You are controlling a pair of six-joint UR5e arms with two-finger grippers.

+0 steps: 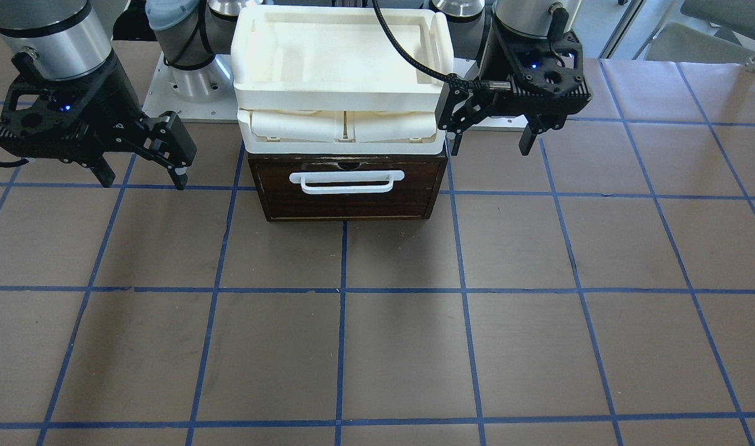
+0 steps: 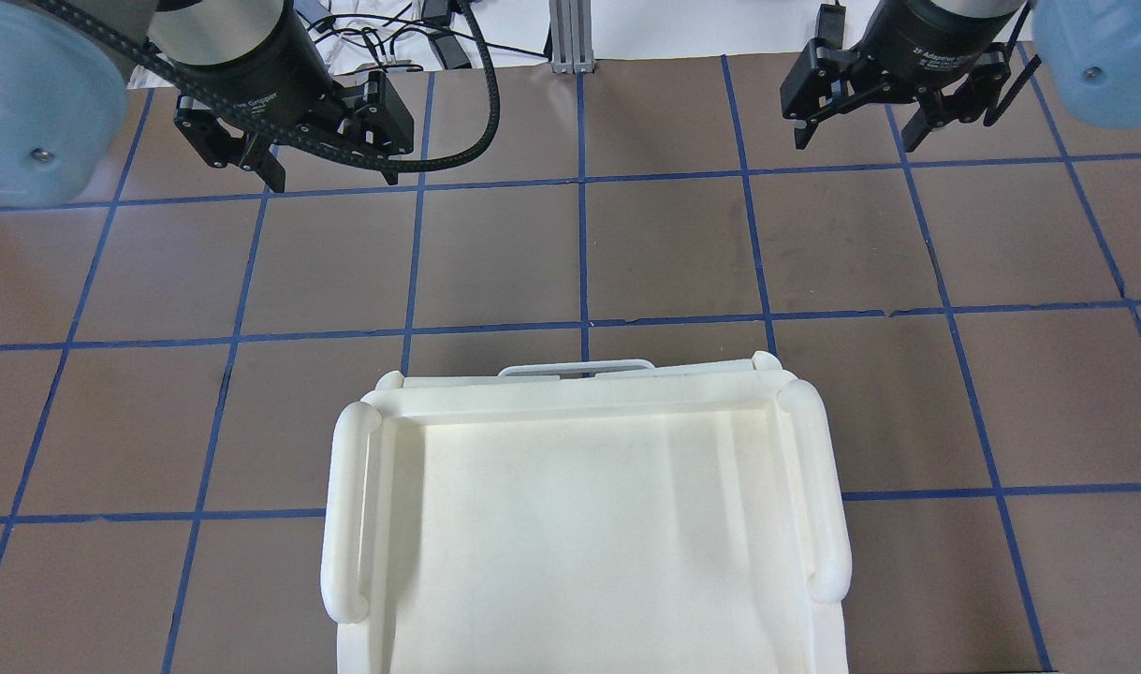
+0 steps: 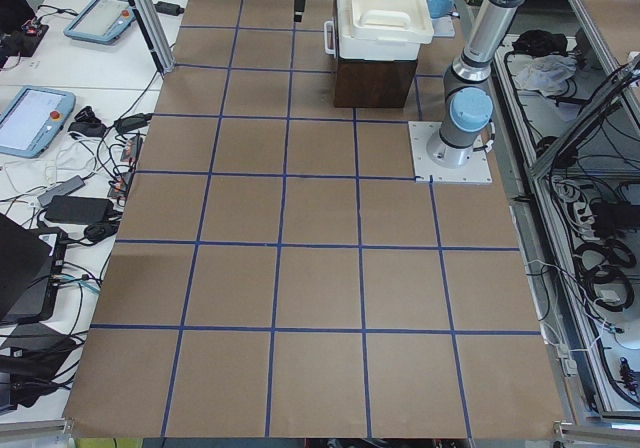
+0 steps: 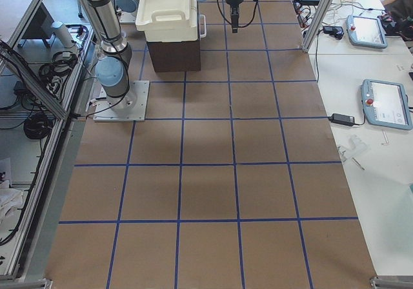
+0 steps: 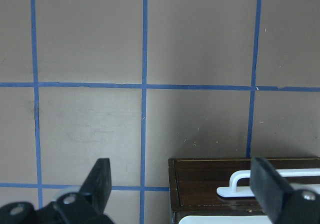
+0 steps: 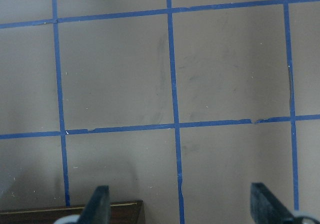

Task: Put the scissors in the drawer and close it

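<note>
Brown paper gridded with blue tape covers the counter (image 1: 377, 347). At its robot-side edge, midway along, we see the drawer (image 1: 352, 204) fully shut beneath stacked cream trays (image 1: 340, 87). We find the scissors in no view; they may lie inside. Our left tool (image 1: 490, 150) and right tool (image 1: 144, 183) hang either side, jaws wide apart, holding nothing. If the scissors are elsewhere, we judge that tugging the white handle (image 1: 346, 181) could drag the cabinet or topple the trays.

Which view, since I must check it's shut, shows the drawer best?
Exterior front-facing: the drawer faces the camera, white handle whole, apparently flush. Left wrist shows one corner; right wrist a sliver; overhead only the handle; side views: tiny.
</note>
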